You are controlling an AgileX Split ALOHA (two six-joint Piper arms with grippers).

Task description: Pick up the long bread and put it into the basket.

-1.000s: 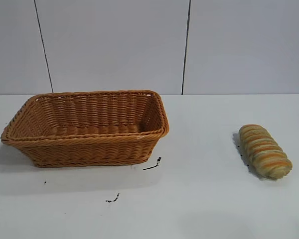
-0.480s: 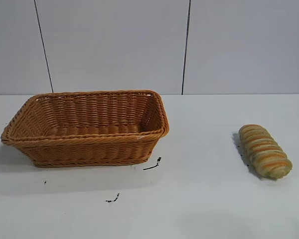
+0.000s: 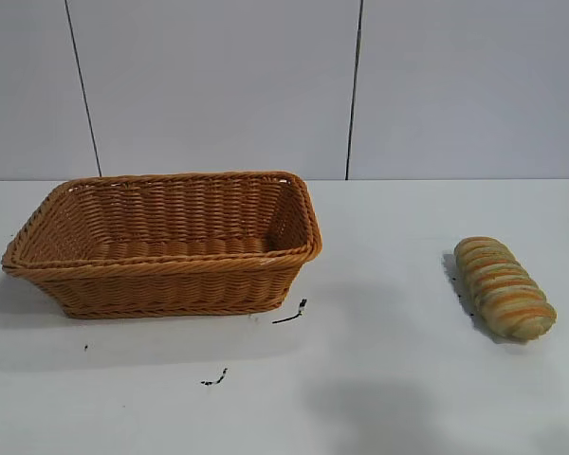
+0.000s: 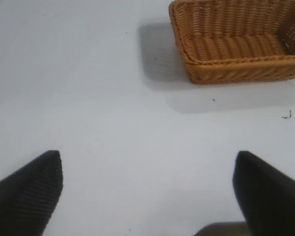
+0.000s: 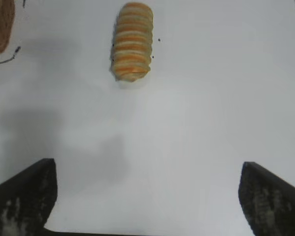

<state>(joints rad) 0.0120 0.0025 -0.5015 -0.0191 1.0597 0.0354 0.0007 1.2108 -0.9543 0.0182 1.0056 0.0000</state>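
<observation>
The long bread (image 3: 504, 287) lies on the white table (image 3: 389, 379), well apart from the basket (image 3: 161, 242), while the right gripper (image 5: 147, 196) and left gripper (image 4: 147, 191) hover above the table, each with its 2 fingers spread and empty.

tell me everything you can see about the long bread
The long bread is an elongated tan-golden loaf with crosswise ridged segments and orange-brown stripes, rounded at both ends. It lies flat on the white table, at the exterior view's right, well apart from the basket. Nothing touches it but the table; no gripper is on it.
</observation>
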